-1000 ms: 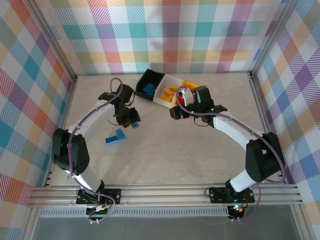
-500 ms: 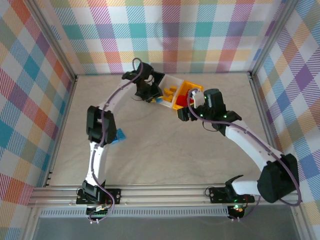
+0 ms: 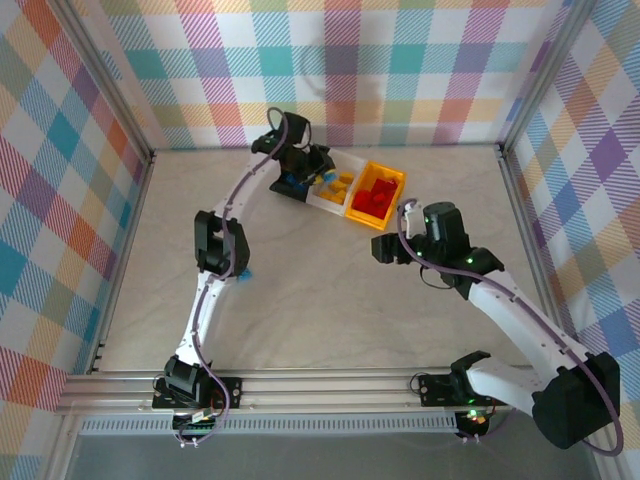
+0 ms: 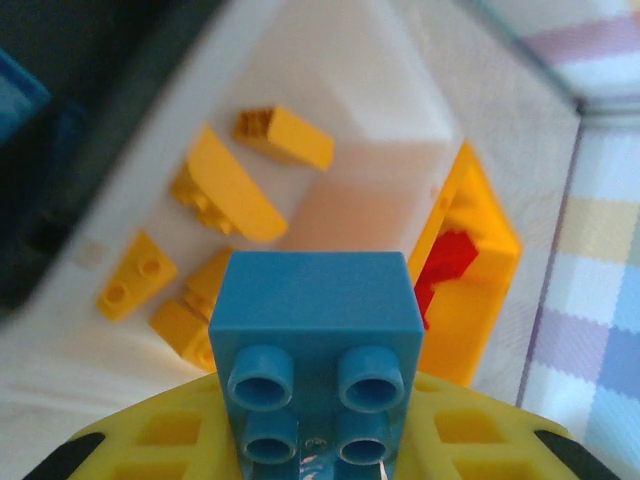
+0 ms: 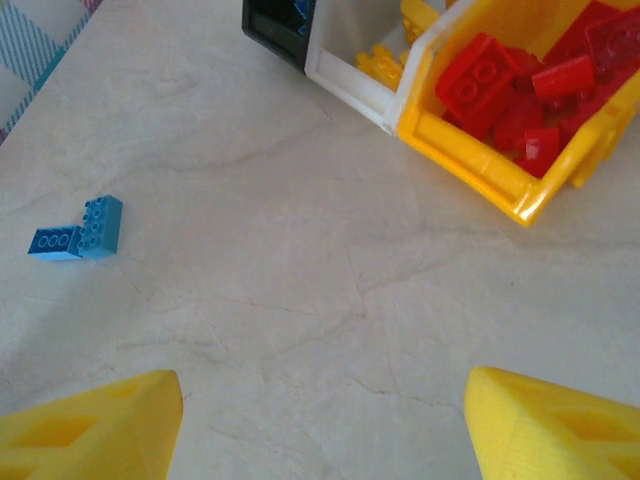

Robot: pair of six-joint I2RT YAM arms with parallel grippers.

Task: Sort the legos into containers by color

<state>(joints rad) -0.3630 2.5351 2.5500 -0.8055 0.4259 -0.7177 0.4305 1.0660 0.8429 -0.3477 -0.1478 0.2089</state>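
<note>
While two loose blue bricks (image 5: 78, 232) lay left on the tabletop (image 5: 300, 280), left tool (image 3: 298, 178), newly swung to upper centre, clamped a blue brick (image 4: 315, 330) by black bin (image 5: 280, 20) and white bin (image 5: 350, 80); drop judged imminent. Right tool (image 3: 385, 248), withdrawn rightward, gaped wide, empty.

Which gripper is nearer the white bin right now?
Left. The left gripper, holding a blue brick, hovers right at the white bin; the right gripper is apart, over the table.
</note>
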